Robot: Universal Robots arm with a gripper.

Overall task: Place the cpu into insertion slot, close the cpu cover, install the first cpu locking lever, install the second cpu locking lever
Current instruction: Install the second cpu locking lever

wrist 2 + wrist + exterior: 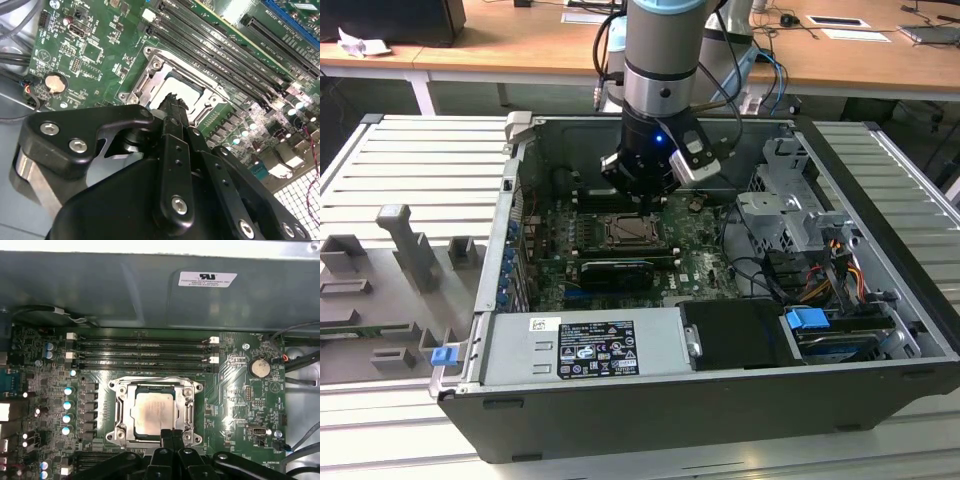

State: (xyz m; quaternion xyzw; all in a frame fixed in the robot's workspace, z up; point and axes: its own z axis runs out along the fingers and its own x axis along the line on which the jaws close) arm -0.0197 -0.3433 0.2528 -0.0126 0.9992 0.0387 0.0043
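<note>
The cpu (153,412), a pale silvery square, lies in the insertion slot (660,243) on the green motherboard inside the open computer case. The silver cpu cover (120,412) lies flat around it, with the chip's face showing through the cut-out. In the second wrist view the cpu (189,88) and the cover (150,75) sit just beyond my fingertips. My gripper (172,434) is shut with nothing between its fingers and hovers at the socket's edge. In the exterior view my gripper (645,203) hangs just behind the cpu (633,232).
Long black memory slots (142,352) run beside the socket, toward the case wall (150,290). A coin battery (259,368) sits on the board. The power supply (585,345), a drive cage (790,200) and cables (800,270) crowd the case. Grey fixtures (405,240) stand at the exterior view's left.
</note>
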